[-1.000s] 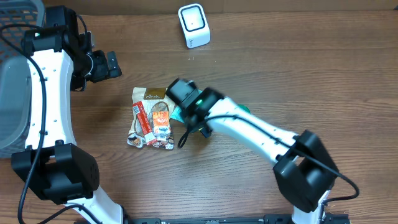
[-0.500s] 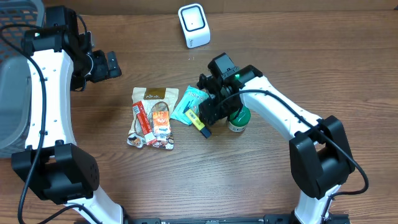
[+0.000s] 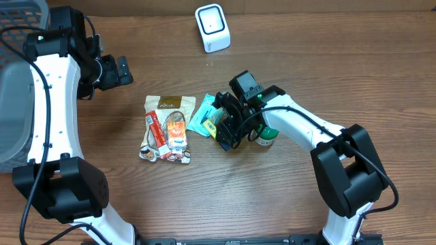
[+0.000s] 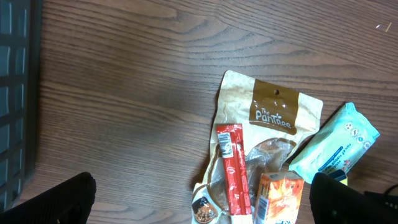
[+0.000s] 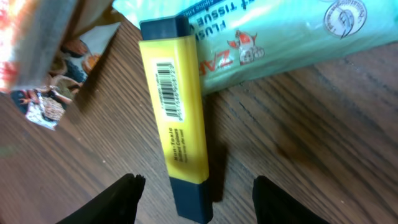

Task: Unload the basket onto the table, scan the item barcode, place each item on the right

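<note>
A yellow stick (image 5: 177, 118) with dark blue ends and a printed barcode lies flat on the table, its upper end against a teal tissue pack (image 5: 280, 31). My right gripper (image 5: 202, 202) is open, one finger on either side of the stick's lower end, touching neither side. From overhead the right gripper (image 3: 228, 133) sits low between the tissue pack (image 3: 203, 114) and a green bottle (image 3: 266, 136). The white scanner (image 3: 212, 28) stands at the table's far edge. My left gripper (image 3: 123, 69) hangs open and empty, high above the pile.
A brown snack pouch (image 4: 267, 130) carries a red stick pack (image 4: 233, 165) and an orange carton (image 4: 280, 199). A grey bin (image 3: 13, 102) and a dark basket (image 3: 20, 17) stand at the left edge.
My right arm swung away from the snack pile toward the bottle, then came down over the yellow stick. The left arm has not moved.
</note>
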